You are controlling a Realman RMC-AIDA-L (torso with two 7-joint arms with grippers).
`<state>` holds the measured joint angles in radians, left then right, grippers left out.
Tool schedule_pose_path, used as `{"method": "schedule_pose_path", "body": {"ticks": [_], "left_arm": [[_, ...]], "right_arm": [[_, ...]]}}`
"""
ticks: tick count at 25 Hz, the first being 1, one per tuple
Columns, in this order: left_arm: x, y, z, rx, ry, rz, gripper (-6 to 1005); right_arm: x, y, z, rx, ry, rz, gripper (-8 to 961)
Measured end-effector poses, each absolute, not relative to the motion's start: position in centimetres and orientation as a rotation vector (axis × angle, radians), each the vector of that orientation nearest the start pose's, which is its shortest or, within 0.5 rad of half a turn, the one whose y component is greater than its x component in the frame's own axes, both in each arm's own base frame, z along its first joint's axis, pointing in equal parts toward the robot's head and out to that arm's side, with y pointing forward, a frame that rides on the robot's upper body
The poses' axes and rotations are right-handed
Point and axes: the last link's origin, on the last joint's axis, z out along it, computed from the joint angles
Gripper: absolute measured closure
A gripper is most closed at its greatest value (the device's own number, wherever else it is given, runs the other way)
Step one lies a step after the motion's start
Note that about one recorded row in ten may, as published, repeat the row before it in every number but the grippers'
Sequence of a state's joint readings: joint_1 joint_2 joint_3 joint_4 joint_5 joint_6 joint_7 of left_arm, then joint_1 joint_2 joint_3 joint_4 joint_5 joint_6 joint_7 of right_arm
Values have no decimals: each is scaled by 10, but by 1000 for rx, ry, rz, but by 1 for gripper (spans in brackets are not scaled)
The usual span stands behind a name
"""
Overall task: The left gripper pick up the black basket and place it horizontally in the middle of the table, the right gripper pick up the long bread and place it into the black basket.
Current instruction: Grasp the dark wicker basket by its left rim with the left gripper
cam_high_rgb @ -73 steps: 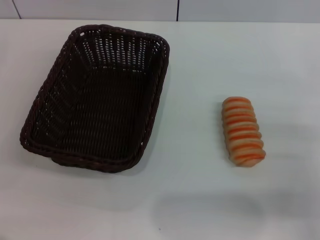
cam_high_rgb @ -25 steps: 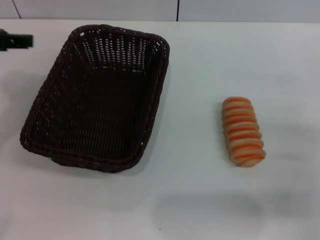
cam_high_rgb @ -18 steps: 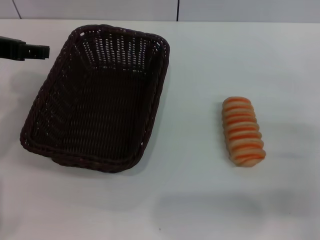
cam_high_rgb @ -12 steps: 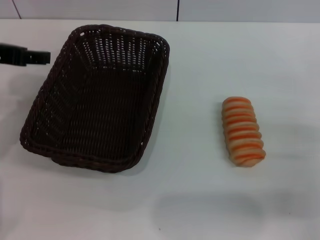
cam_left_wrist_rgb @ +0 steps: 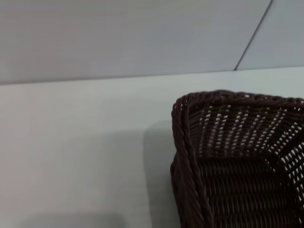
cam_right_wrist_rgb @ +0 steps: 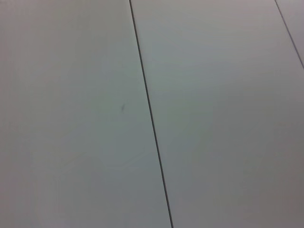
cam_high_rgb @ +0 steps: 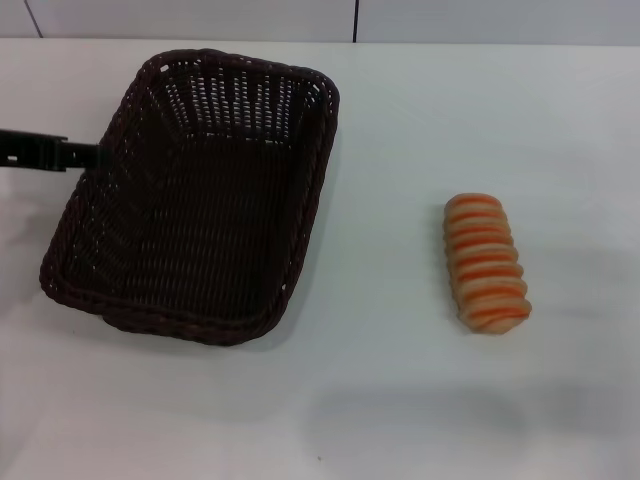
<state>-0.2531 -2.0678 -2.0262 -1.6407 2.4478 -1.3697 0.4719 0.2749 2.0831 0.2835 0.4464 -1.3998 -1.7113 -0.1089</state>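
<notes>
The left gripper (cam_high_rgb: 85, 156) had advanced to the black basket (cam_high_rgb: 200, 200) near the table's (cam_high_rgb: 400, 400) far-left corner; finger state indeterminate; nothing lifted, long bread (cam_high_rgb: 486, 262) untouched.

One black basket (cam_high_rgb: 195, 195) stands on the one white table (cam_high_rgb: 400, 400); the left wrist view shows a corner of the same basket (cam_left_wrist_rgb: 228, 161). One long bread (cam_high_rgb: 486, 262) lies to the right of the basket, well apart from it. One gripper shows, the left gripper (cam_high_rgb: 80, 155), its black tip just at the basket's left rim. Behind the table runs one pale wall (cam_high_rgb: 200, 18) with two dark seams. Basket, bread and gripper make three things in all.
</notes>
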Motion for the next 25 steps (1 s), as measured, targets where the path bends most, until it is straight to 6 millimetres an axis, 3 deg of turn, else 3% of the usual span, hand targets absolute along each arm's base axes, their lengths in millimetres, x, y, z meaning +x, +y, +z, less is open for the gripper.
{"method": "schedule_pose_path", "body": {"ticks": [25], "left_arm": [[-265, 334, 69, -2116, -1282, -18, 320]], "right_arm": [[315, 250, 9, -1065, 453, 849, 258]]}}
